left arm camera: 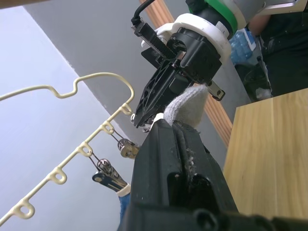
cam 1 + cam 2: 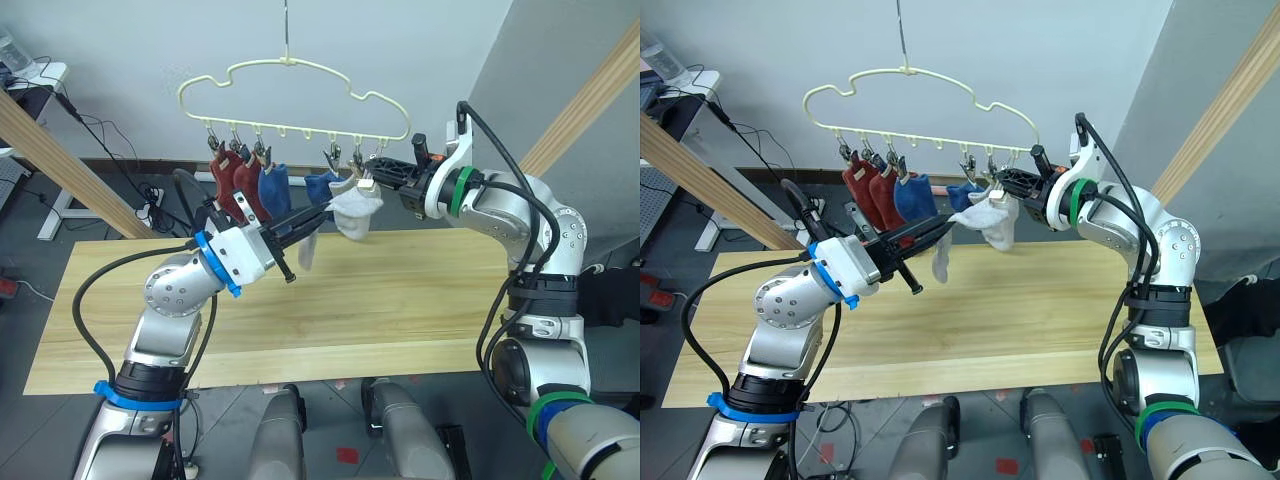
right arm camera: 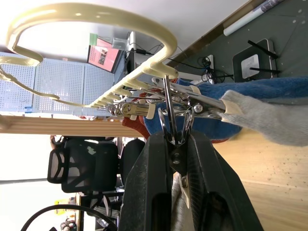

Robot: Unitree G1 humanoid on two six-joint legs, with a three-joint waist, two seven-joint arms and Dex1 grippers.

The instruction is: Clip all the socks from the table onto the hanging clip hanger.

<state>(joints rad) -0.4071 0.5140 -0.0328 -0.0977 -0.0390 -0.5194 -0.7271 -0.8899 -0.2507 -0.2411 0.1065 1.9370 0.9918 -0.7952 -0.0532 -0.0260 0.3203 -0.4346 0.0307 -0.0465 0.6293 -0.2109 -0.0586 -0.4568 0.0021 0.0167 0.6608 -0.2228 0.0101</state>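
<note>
last light grey sock (image 2: 358, 212) hanging in the air over the far edge of the table (image 2: 400, 300), stretched between both arms, its long axis running roughly level from the robot's left up to the right, toward the last clip (image 3: 174, 126) at the right end of the clip hanger (image 2: 300, 70)

left gripper (image 2: 322, 212) clamped shut on the sock's near end, black fingers pointing up and right toward the hanger; right gripper (image 2: 372, 178) closed around the handles of that last clip, pinching it; whether the clip mouth already has the fabric, cannot tell from here, though grey fabric sits right against it in the right wrist view

coming move judged to turn on this: sock mouth lying just beside and slightly below the pinched clip, so only a short push up and rightward from the left arm, the nearer one to the cloth, while the right holds the clip

second grey sock (image 2: 941, 258) dangling limp below, soft, pale, faintly fuzzy; two rust red socks (image 2: 228, 178) and two blue socks (image 2: 272, 185) already hanging from clips further left; tabletop bare of socks, so the task looks nearly finished
</note>
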